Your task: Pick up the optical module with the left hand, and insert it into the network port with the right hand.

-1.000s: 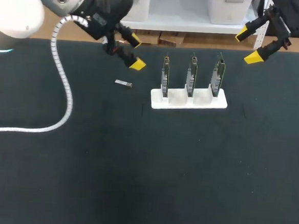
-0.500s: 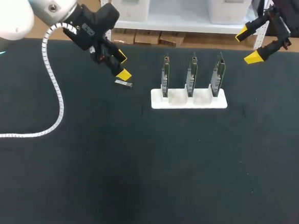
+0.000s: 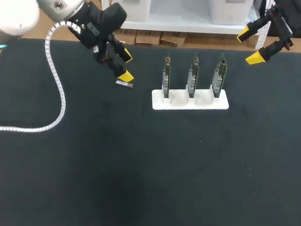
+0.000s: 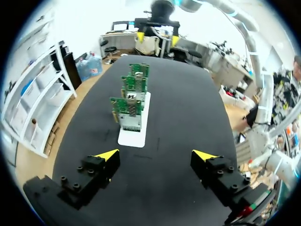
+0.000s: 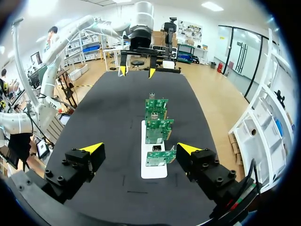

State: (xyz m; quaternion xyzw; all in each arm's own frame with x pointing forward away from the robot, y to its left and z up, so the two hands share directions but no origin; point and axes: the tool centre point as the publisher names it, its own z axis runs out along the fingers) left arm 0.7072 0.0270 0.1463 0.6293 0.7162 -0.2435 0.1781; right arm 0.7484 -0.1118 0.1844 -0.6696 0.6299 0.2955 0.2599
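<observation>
you've got one optical module (image 3: 124, 84), just beside your left claw (image 3: 126, 66). three circuit boards (image 3: 193, 74) stand in one white holder (image 3: 190, 101), between that claw and your right claw (image 3: 249, 46).

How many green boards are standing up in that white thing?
3. All stand upright in the white holder: the left board, the middle board and the right board, side by side in one row. None seems hidden.
</observation>
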